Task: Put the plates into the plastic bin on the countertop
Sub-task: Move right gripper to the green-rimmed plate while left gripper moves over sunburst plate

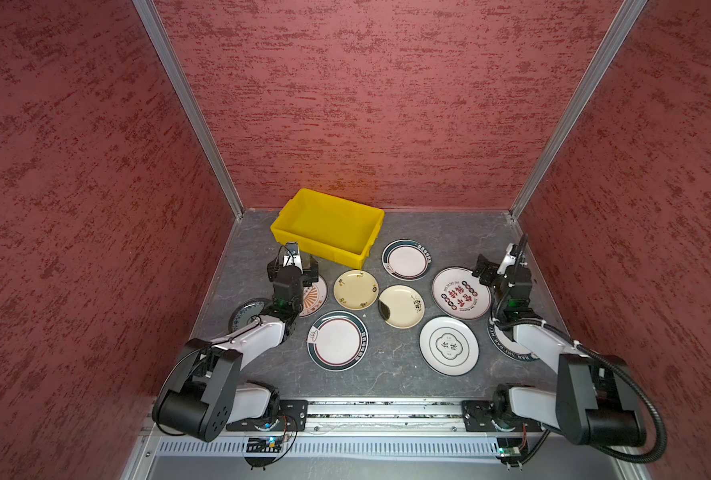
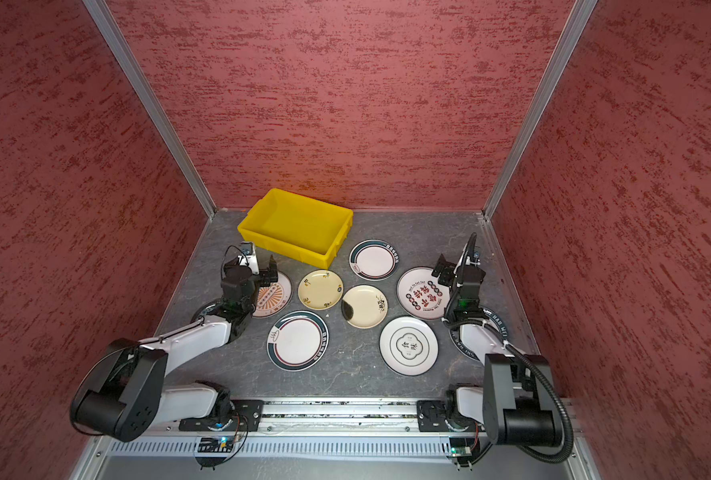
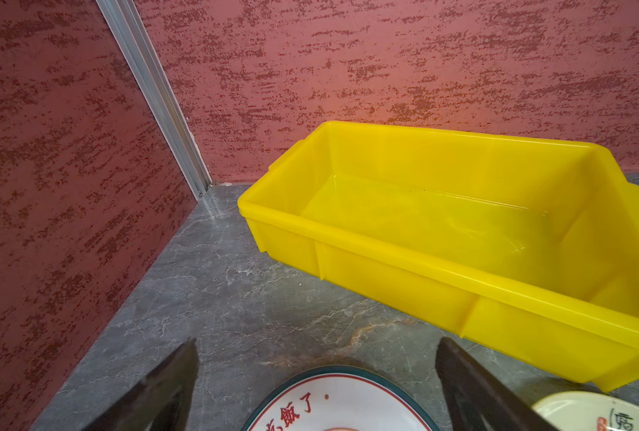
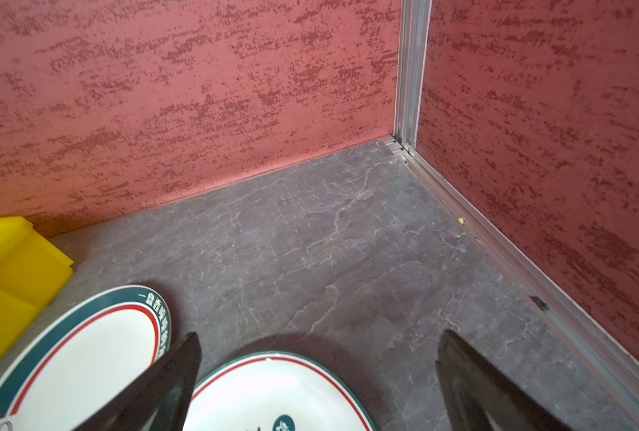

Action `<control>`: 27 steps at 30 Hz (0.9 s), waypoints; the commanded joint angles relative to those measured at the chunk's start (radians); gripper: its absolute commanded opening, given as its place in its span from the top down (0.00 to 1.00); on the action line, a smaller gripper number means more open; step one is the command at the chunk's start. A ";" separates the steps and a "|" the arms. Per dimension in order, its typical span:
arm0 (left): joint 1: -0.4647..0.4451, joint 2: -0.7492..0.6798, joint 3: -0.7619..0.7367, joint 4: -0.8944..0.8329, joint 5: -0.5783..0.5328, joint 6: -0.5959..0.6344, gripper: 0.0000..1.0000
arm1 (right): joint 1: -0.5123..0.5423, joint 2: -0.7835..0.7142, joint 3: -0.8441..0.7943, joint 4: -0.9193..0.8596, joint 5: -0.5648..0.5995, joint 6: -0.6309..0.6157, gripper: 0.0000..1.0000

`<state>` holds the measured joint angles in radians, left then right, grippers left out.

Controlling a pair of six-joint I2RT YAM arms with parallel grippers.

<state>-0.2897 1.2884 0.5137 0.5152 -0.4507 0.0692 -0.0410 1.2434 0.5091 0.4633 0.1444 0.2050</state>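
Call the back wall twelve on the counter (image 1: 387,376) and start at the left. The blue-patterned plate (image 1: 243,313) sits out at nine, half hidden under the left arm (image 1: 258,334). Just beside it lies the orange sunburst plate (image 1: 318,297), flat, with the left jaws hanging over its far edge, spread wide and gripping nothing. The left wrist view backs that up: the sunburst plate's rim shows between the two parted jaws. Now the key line: the plastic bin (image 1: 318,245) stands empty at about one o'clock from the left jaws, near them. Its long axis runs roughly ten to four, so the long near wall faces that arm. That looks like a short carry up and over the wall. In the middle are the pale cream plate (image 1: 356,289), the front green-rimmed plate (image 1: 337,340), the smudged cream plate (image 1: 401,306) and the back green-rimmed plate (image 1: 406,259), all flat and apart. On the right, the red-character plate (image 1: 461,293) has the right jaws over its two o'clock edge, also parted and empty. From there the bin lies at ten o'clock, well apart, with the back green-rimmed plate between. The white emblem plate (image 1: 448,345) rests at five, and the black-lettered plate (image 1: 497,341) is mostly under the right arm (image 1: 541,338). The left arm is the nearer one.
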 commanded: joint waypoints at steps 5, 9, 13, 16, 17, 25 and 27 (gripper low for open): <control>-0.047 -0.057 0.080 -0.288 -0.062 -0.142 0.01 | 0.005 -0.079 0.089 -0.265 -0.028 0.094 0.01; -0.047 -0.079 0.084 -0.314 -0.009 -0.169 0.01 | 0.005 -0.090 0.143 -0.361 -0.043 0.111 0.01; -0.048 -0.091 0.098 -0.337 0.016 -0.165 0.01 | 0.006 -0.114 0.155 -0.393 -0.063 0.121 0.01; -0.047 -0.115 0.115 -0.379 0.027 -0.180 0.01 | 0.005 -0.132 0.175 -0.452 -0.087 0.136 0.01; -0.047 -0.128 0.118 -0.391 0.038 -0.185 0.00 | 0.004 -0.138 0.185 -0.475 -0.094 0.136 0.01; -0.040 -0.209 0.090 -0.423 0.139 -0.265 0.01 | 0.003 -0.203 0.228 -0.632 -0.099 0.161 0.01; -0.037 -0.222 0.083 -0.425 0.158 -0.279 0.01 | 0.001 -0.225 0.236 -0.669 -0.090 0.173 0.01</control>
<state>-0.3313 1.0859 0.6029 0.1127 -0.3435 -0.1688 -0.0410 1.0496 0.7063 -0.1196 0.0635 0.3515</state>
